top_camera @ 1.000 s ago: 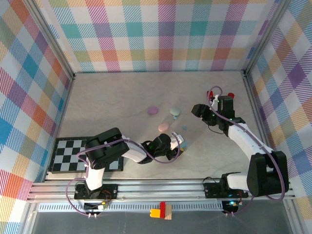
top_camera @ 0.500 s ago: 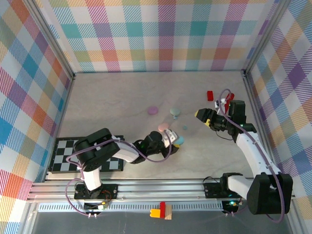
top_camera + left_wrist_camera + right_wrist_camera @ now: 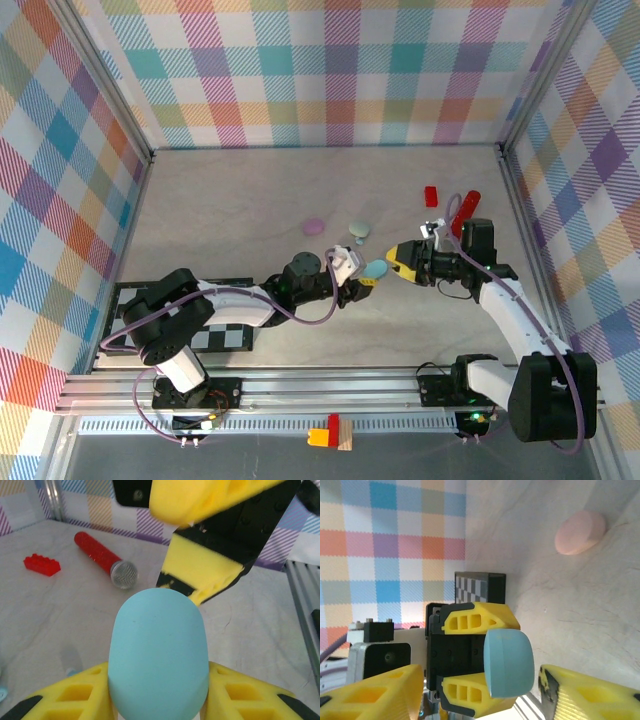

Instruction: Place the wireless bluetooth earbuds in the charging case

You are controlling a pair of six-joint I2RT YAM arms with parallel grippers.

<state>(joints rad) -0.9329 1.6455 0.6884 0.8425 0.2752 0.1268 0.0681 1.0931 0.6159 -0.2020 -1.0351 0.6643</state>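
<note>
Your left gripper (image 3: 363,281) is clamped on the light-blue, smooth oval plastic charging case (image 3: 157,650). Its two yellow fingers press the case's sides low down, and the rounded end sticks out past the fingertips. The case is lifted off the table and aimed toward your right arm.

Your right gripper (image 3: 397,264) faces the case's free end with its yellow jaws spread wide and nothing in them. In the right wrist view the case sits in the gap between those fingers (image 3: 592,692), with space on both sides. In the left wrist view one right finger appears just behind the case's tip. You cannot tell from these views whether it touches.

A tiny pale bud (image 3: 360,242) lies on the table a little left of the blue case and farther from the arm bases. It is too small to make out any detail. Just beyond it is a mint oval case (image 3: 359,229), and farther left of the blue case a purple oval case (image 3: 314,226). A pink oval case (image 3: 580,531) rests on the table near the blue case. Beyond the blue case, well apart from it, lie a red studded block (image 3: 42,564) and a red cylinder with a mesh end (image 3: 102,558).
</note>
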